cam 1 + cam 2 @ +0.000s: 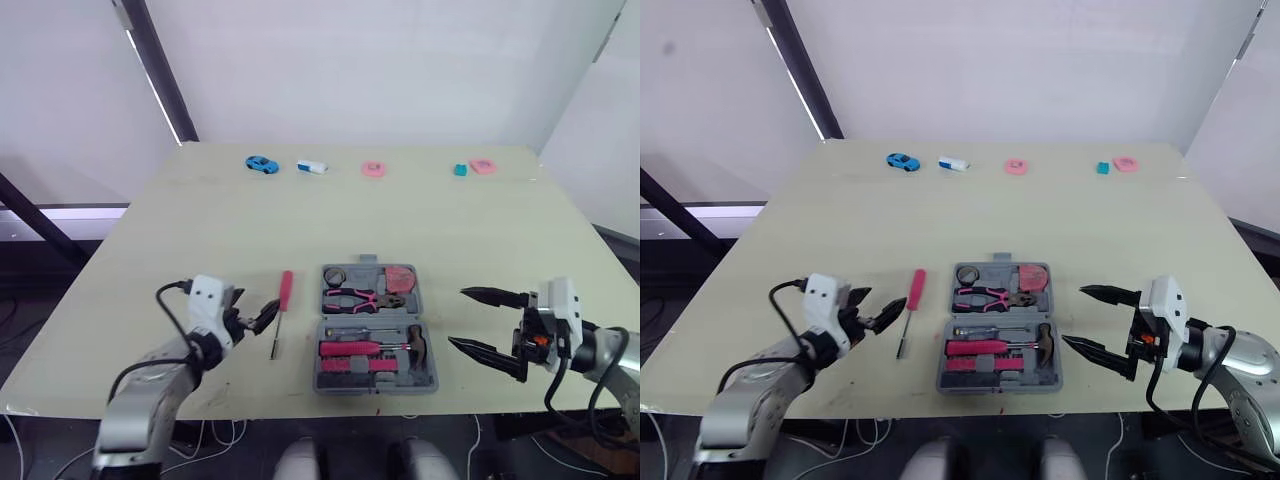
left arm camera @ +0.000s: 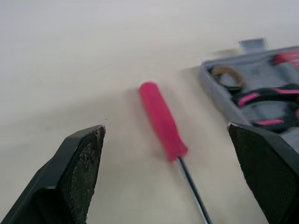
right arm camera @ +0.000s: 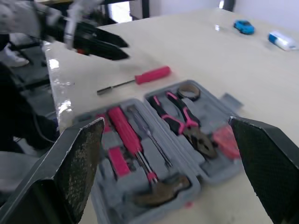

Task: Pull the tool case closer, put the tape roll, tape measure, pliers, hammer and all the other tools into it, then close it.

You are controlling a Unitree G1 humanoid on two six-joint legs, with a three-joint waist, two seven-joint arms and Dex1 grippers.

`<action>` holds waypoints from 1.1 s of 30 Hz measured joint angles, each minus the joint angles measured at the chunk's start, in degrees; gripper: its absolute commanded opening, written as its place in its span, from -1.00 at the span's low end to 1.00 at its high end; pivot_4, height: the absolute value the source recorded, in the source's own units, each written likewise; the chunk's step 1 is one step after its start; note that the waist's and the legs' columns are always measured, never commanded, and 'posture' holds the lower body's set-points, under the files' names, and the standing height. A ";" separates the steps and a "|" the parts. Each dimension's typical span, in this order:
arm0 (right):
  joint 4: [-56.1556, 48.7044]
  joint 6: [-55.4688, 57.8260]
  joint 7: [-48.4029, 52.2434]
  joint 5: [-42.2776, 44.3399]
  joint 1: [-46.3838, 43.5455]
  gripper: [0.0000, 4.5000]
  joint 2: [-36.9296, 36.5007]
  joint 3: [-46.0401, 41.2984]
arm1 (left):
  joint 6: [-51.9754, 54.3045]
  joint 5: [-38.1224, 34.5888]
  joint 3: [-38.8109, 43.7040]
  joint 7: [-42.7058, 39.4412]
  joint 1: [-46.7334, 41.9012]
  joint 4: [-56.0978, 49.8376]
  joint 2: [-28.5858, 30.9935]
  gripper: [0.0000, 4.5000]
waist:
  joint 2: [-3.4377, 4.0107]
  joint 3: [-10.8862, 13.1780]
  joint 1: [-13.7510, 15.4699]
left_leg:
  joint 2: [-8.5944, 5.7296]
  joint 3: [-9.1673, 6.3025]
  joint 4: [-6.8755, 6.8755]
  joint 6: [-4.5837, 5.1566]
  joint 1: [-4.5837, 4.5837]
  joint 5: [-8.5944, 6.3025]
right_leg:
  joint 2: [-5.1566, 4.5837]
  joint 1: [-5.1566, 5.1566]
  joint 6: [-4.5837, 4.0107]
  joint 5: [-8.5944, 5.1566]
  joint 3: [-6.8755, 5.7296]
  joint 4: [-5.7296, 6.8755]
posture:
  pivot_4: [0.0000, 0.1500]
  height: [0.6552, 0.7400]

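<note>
The grey tool case point(image 1: 428, 300) lies open near the table's front edge. In it are a tape roll point(image 1: 335, 275), a red tape measure point(image 1: 400, 277), pink-handled pliers point(image 1: 352, 297), a hammer point(image 1: 416, 344) and a grey-handled screwdriver point(image 1: 350, 348). A red screwdriver point(image 1: 285, 292) lies on the table just left of the case, its shaft pointing toward me. My left gripper point(image 1: 267, 315) is open and empty, close to that shaft on its left; the red handle point(image 2: 162, 120) lies ahead between the fingers. My right gripper point(image 1: 459, 318) is open wide, just right of the case, holding nothing.
Along the far table edge sit a blue toy car point(image 1: 261, 164), a white and blue object point(image 1: 311, 167), a pink object point(image 1: 373, 169), a teal cube point(image 1: 460, 170) and another pink object point(image 1: 483, 165). Bare tabletop point(image 1: 300, 225) stretches between them and the case.
</note>
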 measured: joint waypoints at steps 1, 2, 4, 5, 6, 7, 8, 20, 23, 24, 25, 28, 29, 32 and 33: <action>-1.61 1.08 0.01 0.74 -0.72 1.00 -0.26 0.68 | 2.93 1.45 -1.41 3.18 -3.01 1.04 -1.04 0.98 | -0.10 0.06 0.09 | -0.04 -0.05 0.00 0.00 -0.02 0.00 | 0.02 0.00 0.01 0.01 -0.06 0.01 | 1.00 1.00; -2.23 1.34 0.03 1.01 -0.90 1.00 -0.32 0.82 | 3.63 1.85 -1.75 3.87 -3.59 1.12 -1.30 0.98 | -0.13 0.07 0.08 | -0.04 -0.05 0.00 0.00 -0.02 0.00 | 0.02 0.01 0.01 0.01 -0.06 0.02 | 1.00 1.00; -3.12 2.15 0.03 1.57 -1.70 1.00 -0.58 1.05 | 5.67 3.20 -3.34 5.72 -6.30 3.03 -2.37 0.98 | -0.14 0.08 0.04 | -0.04 -0.05 0.01 0.00 -0.01 0.00 | 0.02 0.01 -0.01 0.00 -0.06 0.02 | 1.00 1.00; -3.30 2.44 0.01 1.74 -2.16 1.00 -0.58 1.19 | 6.05 3.54 -3.97 5.97 -7.06 3.58 -2.67 0.98 | -0.17 0.10 0.00 | -0.04 -0.05 0.02 0.00 -0.01 0.01 | 0.02 0.01 -0.02 0.00 -0.06 0.03 | 1.00 1.00; -3.50 2.63 0.01 1.99 -2.96 1.00 -0.61 1.44 | 6.51 4.50 -5.34 6.63 -8.42 5.02 -3.50 0.98 | -0.18 0.10 0.00 | -0.07 -0.06 0.03 0.00 0.01 0.01 | 0.02 0.04 -0.03 0.00 -0.06 0.03 | 1.00 1.00; -3.64 2.72 0.01 2.20 -3.52 1.00 -0.61 1.61 | 6.66 5.16 -6.32 7.03 -9.15 5.98 -4.29 0.98 | -0.18 0.11 -0.01 | -0.08 -0.07 0.04 0.00 0.02 0.01 | 0.01 0.05 -0.03 0.00 -0.06 0.04 | 1.00 1.00; -3.68 2.80 0.01 2.31 -3.88 1.00 -0.61 1.72 | 6.71 5.68 -7.23 7.39 -9.46 6.67 -4.77 0.98 | -0.21 0.12 -0.03 | -0.09 -0.07 0.04 0.00 0.01 0.01 | 0.00 0.05 -0.02 0.00 -0.05 0.03 | 1.00 1.00; -3.58 3.19 -0.12 2.08 -4.45 1.00 -0.62 2.61 | 5.31 10.30 -8.16 11.16 -7.26 8.10 -8.55 -0.80 | -0.26 0.15 -0.09 | -0.14 -0.16 0.03 0.00 0.03 0.01 | -0.06 0.13 -0.03 -0.01 -0.12 0.02 | 1.00 1.00; -3.36 3.19 -0.09 1.58 -4.52 1.00 -0.61 3.13 | 5.43 9.76 -6.64 10.86 -3.46 4.38 -8.52 -0.80 | -0.26 0.16 -0.53 | -0.13 -0.24 0.00 0.00 0.04 0.00 | -0.07 0.12 -0.02 -0.01 -0.08 0.01 | 1.00 1.00; -3.36 3.19 -0.03 1.49 -4.61 1.00 -0.61 3.31 | 5.92 9.42 -5.79 10.62 -1.63 2.35 -8.37 -0.80 | -0.27 0.16 -0.64 | -0.12 -0.34 -0.01 0.00 0.05 0.00 | -0.06 0.12 -0.01 0.00 -0.07 0.01 | 1.00 1.00; -3.34 3.19 0.09 1.45 -4.66 1.00 -0.62 3.44 | 6.75 9.06 -5.16 10.33 0.60 0.10 -7.86 -0.80 | -0.29 0.17 -0.73 | -0.11 -0.37 -0.01 0.00 0.05 0.00 | -0.05 0.11 -0.02 -0.01 -0.07 0.01 | 1.00 1.00; -3.28 3.27 0.76 1.36 -4.79 1.00 -0.67 3.74 | 10.29 7.37 -2.46 9.25 7.10 -6.69 -6.61 -0.80 | -0.24 0.22 -0.34 | -0.09 -0.44 0.00 0.00 0.06 0.01 | -0.07 0.12 -0.12 -0.06 -0.15 0.02 | 1.00 1.00; -3.28 3.33 1.06 1.37 -5.15 1.00 -0.69 4.12 | 11.27 6.85 -1.68 9.23 8.41 -8.32 -6.77 -0.80 | -0.24 0.24 -0.14 | -0.11 -0.50 0.06 0.00 0.03 0.01 | -0.10 0.13 -0.13 -0.07 -0.21 0.03 | 1.00 1.00; -3.36 3.60 2.16 1.44 -5.12 1.00 -1.08 5.04 | 14.08 4.63 -0.79 9.23 12.33 -14.76 -8.31 -0.80 | -0.26 0.26 0.36 | -0.18 -0.51 0.09 0.00 0.01 0.01 | -0.19 0.14 -0.11 -0.07 -0.21 0.01 | 1.00 1.00; -3.36 3.61 2.19 1.45 -5.12 1.00 -1.15 5.04 | 14.21 4.49 -0.82 9.23 12.47 -15.07 -8.44 -0.80 | -0.26 0.26 0.38 | -0.19 -0.50 0.09 0.00 0.01 0.01 | -0.19 0.15 -0.12 -0.07 -0.20 -0.01 | 1.00 1.00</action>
